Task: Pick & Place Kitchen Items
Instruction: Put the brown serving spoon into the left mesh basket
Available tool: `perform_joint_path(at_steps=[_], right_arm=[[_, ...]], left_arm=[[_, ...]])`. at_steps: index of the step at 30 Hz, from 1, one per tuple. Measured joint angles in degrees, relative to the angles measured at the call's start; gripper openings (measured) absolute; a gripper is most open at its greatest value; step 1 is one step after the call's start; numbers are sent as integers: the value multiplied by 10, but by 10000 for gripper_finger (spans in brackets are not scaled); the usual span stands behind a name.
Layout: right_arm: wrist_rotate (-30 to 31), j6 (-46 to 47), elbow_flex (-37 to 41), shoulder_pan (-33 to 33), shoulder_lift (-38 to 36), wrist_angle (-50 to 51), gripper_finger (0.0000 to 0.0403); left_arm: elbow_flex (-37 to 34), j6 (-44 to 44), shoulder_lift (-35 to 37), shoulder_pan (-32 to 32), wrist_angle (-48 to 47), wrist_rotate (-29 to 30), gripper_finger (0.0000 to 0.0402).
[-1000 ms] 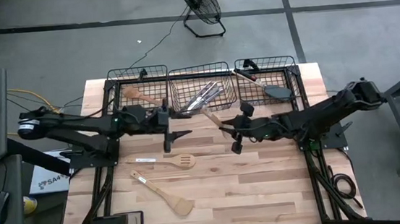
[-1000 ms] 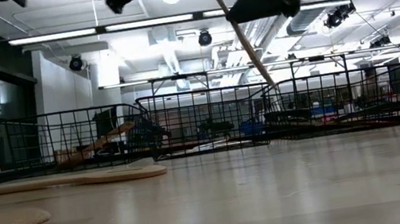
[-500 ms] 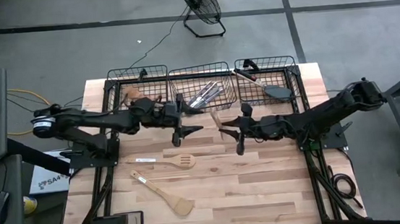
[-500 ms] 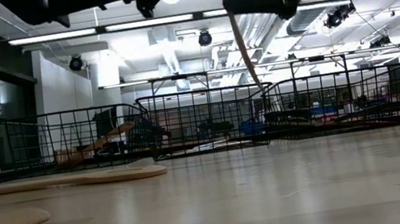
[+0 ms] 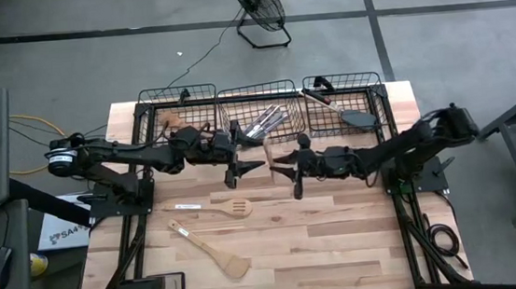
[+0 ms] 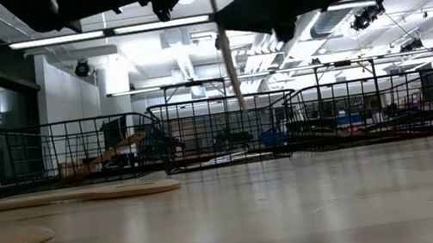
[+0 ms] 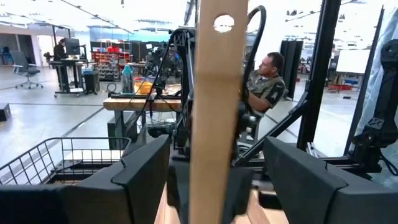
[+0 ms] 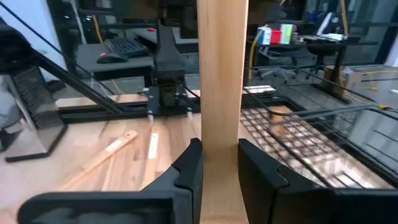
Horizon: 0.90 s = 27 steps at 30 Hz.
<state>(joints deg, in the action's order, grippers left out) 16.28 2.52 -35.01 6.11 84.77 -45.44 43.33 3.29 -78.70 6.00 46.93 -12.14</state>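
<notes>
Wooden table (image 5: 341, 240) carrying utensils and baskets
Two wooden spatulas (image 5: 209, 208) (image 5: 213, 251) are lying on its left half; three black wire baskets (image 5: 257, 107) are sitting along the far edge.

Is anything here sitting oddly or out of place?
One thing: a wooden utensil is up in the air mid-table, pinched by the right hand, its other end between the left hand's open fingers. Otherwise nothing looks spilled or broken.

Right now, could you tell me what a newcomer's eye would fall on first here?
Mid-table, the right gripper holds a wooden utensil upright in the air, and the open left gripper faces it. Behind them three black wire baskets line the far edge; two wooden spatulas lie on the near table.
</notes>
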Motion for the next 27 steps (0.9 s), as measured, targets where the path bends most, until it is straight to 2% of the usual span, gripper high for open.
perform_joint_path(at_steps=[4, 8, 17, 21, 27], right_arm=[[-30, 5, -35, -9, 39, -3, 68], [-33, 5, -61, -15, 71, -3, 68], [-32, 22, -64, -16, 74, 6, 68], [-32, 30, -64, -16, 74, 14, 68], [-36, 32, -64, -16, 74, 17, 68]], left_arm=[[0, 0, 0, 0, -1, 0, 258], [0, 4, 0, 0, -4, 0, 258], [0, 18, 0, 0, -4, -13, 251], [0, 34, 0, 0, -4, -28, 212], [0, 43, 1, 0, -13, -37, 113]])
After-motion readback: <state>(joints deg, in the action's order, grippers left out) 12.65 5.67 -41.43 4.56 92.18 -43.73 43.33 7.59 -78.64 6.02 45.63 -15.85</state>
